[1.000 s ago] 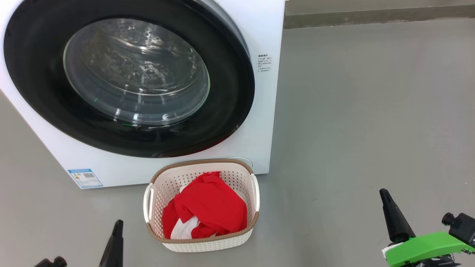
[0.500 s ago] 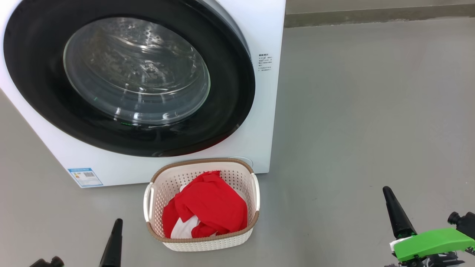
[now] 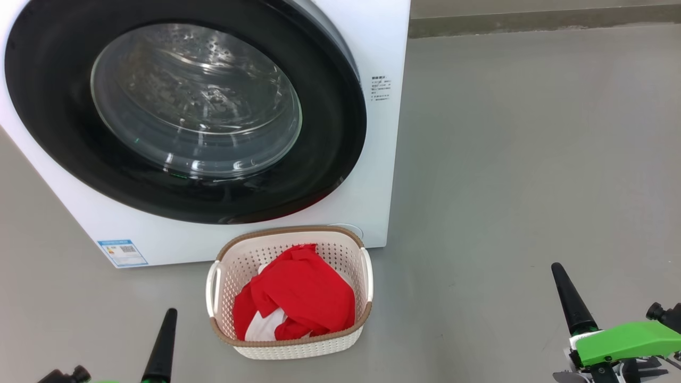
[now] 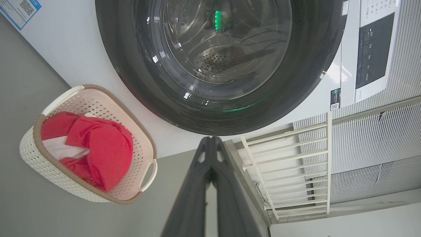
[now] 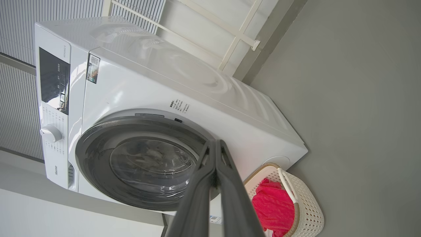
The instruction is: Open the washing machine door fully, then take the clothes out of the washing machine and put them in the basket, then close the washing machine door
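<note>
The white washing machine (image 3: 383,159) fills the upper left, its door (image 3: 330,133) shut flush against the front; through the glass I see bare steel drum. Red clothes (image 3: 303,298) with a white patch lie in the cream basket (image 3: 290,348) on the floor just before the machine. My left gripper (image 3: 169,315) is shut at the lower left, left of the basket. My right gripper (image 3: 557,268) is shut at the lower right, well clear of the basket. In the wrist views the left gripper (image 4: 211,140) and right gripper (image 5: 214,143) hold nothing; the door (image 4: 131,65), (image 5: 95,164) and clothes (image 4: 98,144), (image 5: 273,207) show there too.
Grey floor (image 3: 521,159) spreads to the right of the machine up to a wall base (image 3: 532,24). A white railing (image 4: 296,171) and ribbed wall panels stand behind the machine. The control panel (image 5: 54,80) and knob (image 5: 50,133) sit on the machine's upper front.
Both grippers have drifted slightly: the right one a little rightward and up the view, the left one barely. Door, basket and clothes stay put.
</note>
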### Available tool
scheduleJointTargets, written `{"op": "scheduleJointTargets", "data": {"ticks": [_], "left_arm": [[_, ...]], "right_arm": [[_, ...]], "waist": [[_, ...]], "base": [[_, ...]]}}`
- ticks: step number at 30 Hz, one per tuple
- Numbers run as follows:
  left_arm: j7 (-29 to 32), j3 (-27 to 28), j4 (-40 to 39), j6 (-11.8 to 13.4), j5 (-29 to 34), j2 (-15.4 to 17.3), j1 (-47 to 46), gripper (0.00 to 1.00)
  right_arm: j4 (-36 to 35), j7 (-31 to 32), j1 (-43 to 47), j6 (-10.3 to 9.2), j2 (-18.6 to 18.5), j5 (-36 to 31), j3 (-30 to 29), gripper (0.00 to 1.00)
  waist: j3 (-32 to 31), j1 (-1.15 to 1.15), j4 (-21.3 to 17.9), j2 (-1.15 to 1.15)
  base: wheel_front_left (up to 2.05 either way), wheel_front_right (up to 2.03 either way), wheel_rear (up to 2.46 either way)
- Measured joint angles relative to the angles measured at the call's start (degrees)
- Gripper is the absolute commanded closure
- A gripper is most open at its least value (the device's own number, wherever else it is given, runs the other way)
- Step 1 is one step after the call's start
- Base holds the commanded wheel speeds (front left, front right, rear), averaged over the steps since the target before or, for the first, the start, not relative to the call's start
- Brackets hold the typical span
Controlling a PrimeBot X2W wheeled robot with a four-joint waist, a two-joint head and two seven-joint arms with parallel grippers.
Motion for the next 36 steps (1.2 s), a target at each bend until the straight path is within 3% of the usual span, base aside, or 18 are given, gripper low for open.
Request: {"op": "scheduleJointTargets", "data": {"ticks": [31, 36], "left_arm": [[5.1, 0.9, 1.8, -0.5, -19.1, 0.0, -3.2, 1.0], [5.1, 0.9, 2.0, -0.5, -19.9, 0.0, -3.3, 1.0]], "right_arm": [[1.5, 5.2, -2.5, -0.08, 0.4, 19.3, -2.9, 1.0], [1.6, 5.4, -3.2, -0.08, 0.4, 20.4, -3.1, 1.0]], "waist": [[0.4, 0.0, 0.2, 0.0], [0.4, 0.0, 0.2, 0.0]], "base": [[0.0, 0.0, 0.0], [0.0, 0.0, 0.0]]}}
